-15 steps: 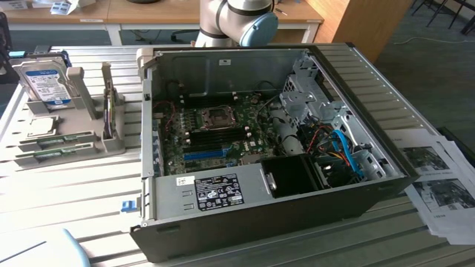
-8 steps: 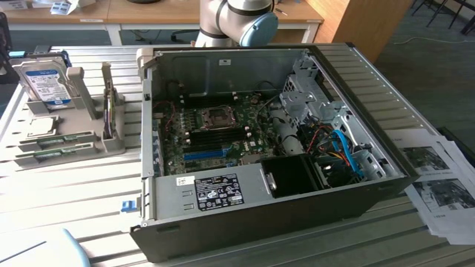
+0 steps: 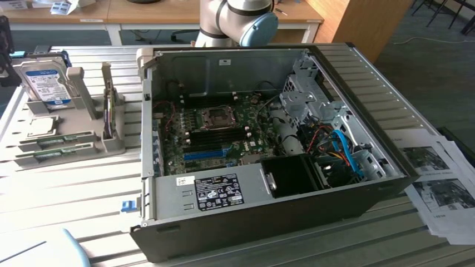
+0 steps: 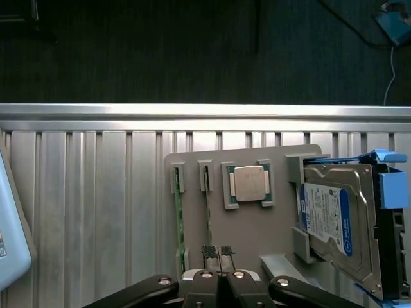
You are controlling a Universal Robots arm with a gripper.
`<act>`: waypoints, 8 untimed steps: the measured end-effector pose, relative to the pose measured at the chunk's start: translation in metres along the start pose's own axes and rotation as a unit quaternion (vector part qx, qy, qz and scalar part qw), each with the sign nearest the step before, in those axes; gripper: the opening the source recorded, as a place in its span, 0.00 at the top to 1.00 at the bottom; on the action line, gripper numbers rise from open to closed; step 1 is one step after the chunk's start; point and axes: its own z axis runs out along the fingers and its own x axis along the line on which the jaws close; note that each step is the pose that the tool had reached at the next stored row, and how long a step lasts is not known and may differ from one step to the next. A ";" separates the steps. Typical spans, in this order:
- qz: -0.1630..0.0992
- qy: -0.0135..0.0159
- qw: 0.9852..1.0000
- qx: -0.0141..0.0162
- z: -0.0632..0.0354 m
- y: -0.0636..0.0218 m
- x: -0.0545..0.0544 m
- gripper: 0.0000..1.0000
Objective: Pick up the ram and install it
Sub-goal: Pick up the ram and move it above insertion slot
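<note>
Two ram sticks, thin green boards, stand on edge in a grey holder (image 4: 257,224); one (image 4: 179,224) is in the outer slot, the other (image 4: 207,205) in the slot beside it. My gripper (image 4: 218,252) hangs above the holder, shut with nothing between its fingers, its tips over the end of the second stick. In the exterior view the same sticks (image 3: 65,139) (image 3: 59,151) lie at the holder's near end, left of the open computer case (image 3: 386,111). The arm (image 3: 237,22) shows at the back.
On the holder also sit a square silver processor (image 4: 249,183) and a hard drive (image 4: 334,218) with a blue-white label. The motherboard (image 3: 215,133) lies inside the case. Printed papers (image 3: 438,178) lie at the exterior view's right. The slatted metal table (image 4: 96,192) ends just beyond the holder.
</note>
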 end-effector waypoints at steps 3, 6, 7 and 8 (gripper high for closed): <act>0.000 0.000 1.000 0.000 0.0049 -0.0002 0.000 0.91; 0.000 0.000 1.000 0.000 0.0100 -0.0004 0.000 0.91; 0.000 0.000 1.000 0.000 0.0114 -0.0004 0.000 0.91; 0.000 0.000 1.000 0.000 0.0128 -0.0005 0.000 0.91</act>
